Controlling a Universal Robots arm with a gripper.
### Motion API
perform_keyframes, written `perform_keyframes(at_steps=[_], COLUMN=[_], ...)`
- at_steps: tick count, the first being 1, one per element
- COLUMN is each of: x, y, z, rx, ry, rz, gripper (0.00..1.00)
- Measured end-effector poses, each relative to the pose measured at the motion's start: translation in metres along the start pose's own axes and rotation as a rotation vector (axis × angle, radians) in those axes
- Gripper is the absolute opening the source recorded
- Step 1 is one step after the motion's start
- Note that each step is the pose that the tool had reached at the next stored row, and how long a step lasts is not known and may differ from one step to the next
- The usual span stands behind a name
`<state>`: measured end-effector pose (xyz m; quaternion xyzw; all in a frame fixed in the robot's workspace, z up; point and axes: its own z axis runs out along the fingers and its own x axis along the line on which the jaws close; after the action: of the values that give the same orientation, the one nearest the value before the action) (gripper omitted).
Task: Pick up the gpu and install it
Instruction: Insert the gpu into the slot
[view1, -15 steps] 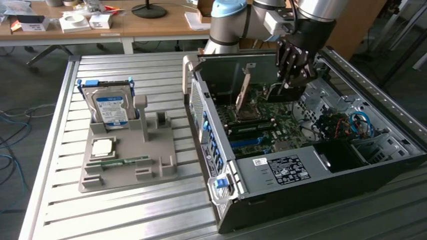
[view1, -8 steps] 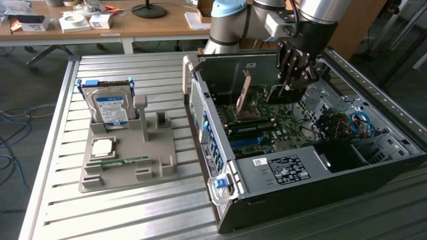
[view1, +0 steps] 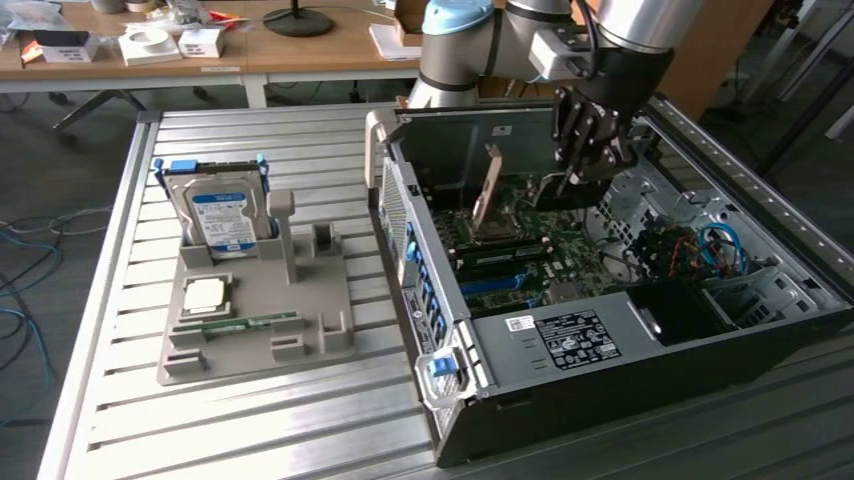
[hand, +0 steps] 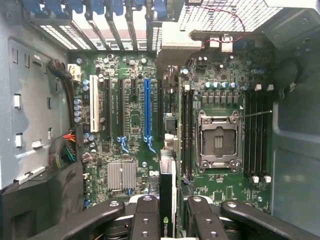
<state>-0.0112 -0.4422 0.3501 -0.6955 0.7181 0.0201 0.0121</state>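
- The hand (view1: 589, 172) is less than a third open, and its dark fingers (hand: 146, 220) close from both sides on the gpu (hand: 167, 202).
- In the wrist view the gpu appears edge-on between the fingers, as a thin dark card with a small green logo on its edge.
- The gpu hangs inside the open computer case (view1: 601, 335), above the motherboard (hand: 131, 90). Its edge lies near the long blue slot (hand: 147, 107) and roughly parallel to it. It is not seated in that slot.
- The CPU socket (hand: 218, 142) lies on the gpu's other side, near the card.
- The arm (view1: 627, 30) comes down from above the case's back corner. The hand points straight down into the case, with its fingers nearly vertical over the board.
- On the slatted metal desk (view1: 120, 400), towards the exterior view's left and well apart from the hand, sits a grey holder tray (view1: 314, 345).
- A silver hard drive (view1: 220, 218) stands upright in the tray, and a narrow green memory stick (view1: 248, 322) lies flat on it.
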Motion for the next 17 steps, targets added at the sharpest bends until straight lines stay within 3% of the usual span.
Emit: perform_keyframes(at_steps=[17], x=[0.0012], y=[0.0037], z=[0.0085], rx=[0.0000], ry=[-0.0001], rz=[0.000], gripper=[0.26])
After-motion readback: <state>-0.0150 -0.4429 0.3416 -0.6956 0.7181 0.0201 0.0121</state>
